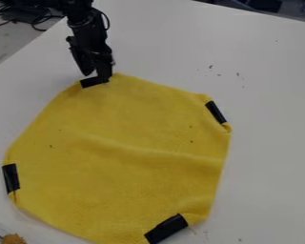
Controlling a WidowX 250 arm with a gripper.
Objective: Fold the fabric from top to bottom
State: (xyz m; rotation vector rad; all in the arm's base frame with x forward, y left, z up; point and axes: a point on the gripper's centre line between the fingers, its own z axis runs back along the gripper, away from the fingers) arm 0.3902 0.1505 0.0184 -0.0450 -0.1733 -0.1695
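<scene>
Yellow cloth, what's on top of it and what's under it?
Four black strips sit at the edges of the yellow cloth, and a few dark specks dot it. White table shows around it; anything underneath is covered.

The white surface point(269, 71) bears a spread yellow fabric point(116, 181) with four black strips point(167, 228) around its edge, and scattered dark specks point(211, 66).

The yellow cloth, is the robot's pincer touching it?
Cannot tell. In the camera view, the black pincer hangs by the far edge of the cloth and blends into a black patch there, so neither contact nor gap is plain.
</scene>
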